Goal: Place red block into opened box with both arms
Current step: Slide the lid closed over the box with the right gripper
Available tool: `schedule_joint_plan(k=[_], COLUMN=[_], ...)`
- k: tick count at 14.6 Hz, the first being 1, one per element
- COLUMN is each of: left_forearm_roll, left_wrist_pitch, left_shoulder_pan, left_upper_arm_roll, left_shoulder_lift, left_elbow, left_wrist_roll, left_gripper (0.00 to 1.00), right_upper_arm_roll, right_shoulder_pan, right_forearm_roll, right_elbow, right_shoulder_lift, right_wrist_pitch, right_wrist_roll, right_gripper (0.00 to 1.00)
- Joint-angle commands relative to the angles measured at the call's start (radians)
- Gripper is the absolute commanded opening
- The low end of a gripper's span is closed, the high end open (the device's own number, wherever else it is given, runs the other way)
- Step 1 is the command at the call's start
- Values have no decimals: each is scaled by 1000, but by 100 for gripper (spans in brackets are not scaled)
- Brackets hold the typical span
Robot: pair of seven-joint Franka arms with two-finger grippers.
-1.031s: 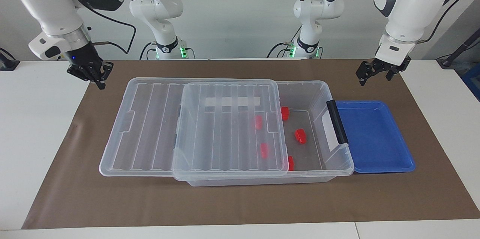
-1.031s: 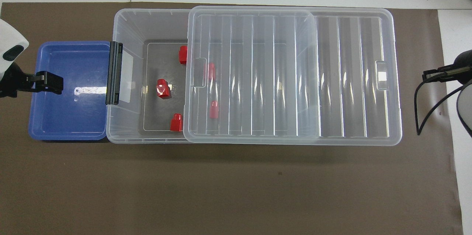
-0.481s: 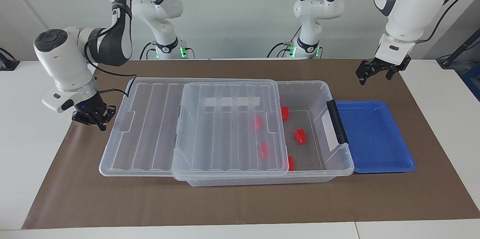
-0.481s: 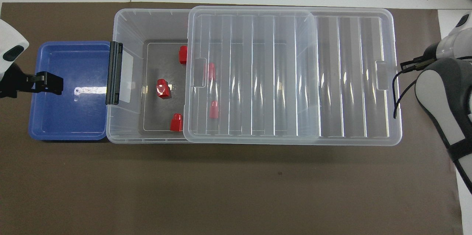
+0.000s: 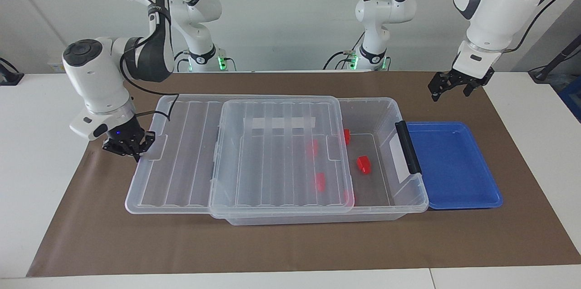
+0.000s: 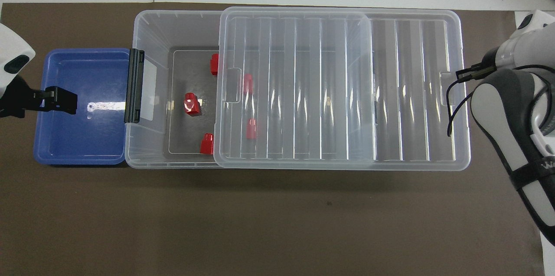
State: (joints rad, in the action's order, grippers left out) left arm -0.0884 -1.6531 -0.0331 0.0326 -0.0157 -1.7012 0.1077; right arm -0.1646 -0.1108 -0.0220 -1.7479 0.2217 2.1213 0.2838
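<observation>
Although five small bright red plastic blocks already lie on the floor of the large clear plastic storage box (image 5: 411, 198), the job looks nearly over rather than under way. One red block (image 5: 363, 164) sits in the uncovered part, near the box's black end handle (image 5: 407, 147); two more show at the edge of the ribbed clear lid (image 5: 281, 157), and two lie beneath it. No block is left in the shallow blue plastic tray (image 5: 454, 198) that touches the box at the left arm's end, so the placing appears finished.

What seems to remain is closing the lid, which lies half slid off toward the right arm's end of the table. At that overhanging end the right gripper (image 5: 128, 147) is low against the lid's end edge, its fingertips together and holding nothing, apparently placed to push the lid shut. Over the tray, the left gripper (image 5: 449, 85) hangs with its fingers spread and nothing between them, waiting.
</observation>
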Motion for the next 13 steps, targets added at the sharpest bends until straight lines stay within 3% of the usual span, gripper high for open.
schedule_joint_plan(k=[1, 5, 13], left_forearm_roll=[48, 128, 134], left_wrist_pitch=[18, 15, 10], left_shoulder_pan=[25, 28, 21], left_upper_arm_roll=[3, 3, 3], left_shoulder_lift=[-15, -23, -23], left_elbow=[-3, -14, -14], left_wrist_roll=[-23, -23, -25], left_gripper=[100, 100, 100], right_upper_arm_roll=[5, 7, 7], right_shoulder_pan=[-19, -56, -153], right_forearm_roll=[14, 23, 82], right_elbow=[4, 4, -4], right_shoulder_lift=[7, 5, 1], right_wrist_pitch=[5, -4, -15], right_wrist_roll=[-17, -35, -140], right_gripper=[0, 0, 0])
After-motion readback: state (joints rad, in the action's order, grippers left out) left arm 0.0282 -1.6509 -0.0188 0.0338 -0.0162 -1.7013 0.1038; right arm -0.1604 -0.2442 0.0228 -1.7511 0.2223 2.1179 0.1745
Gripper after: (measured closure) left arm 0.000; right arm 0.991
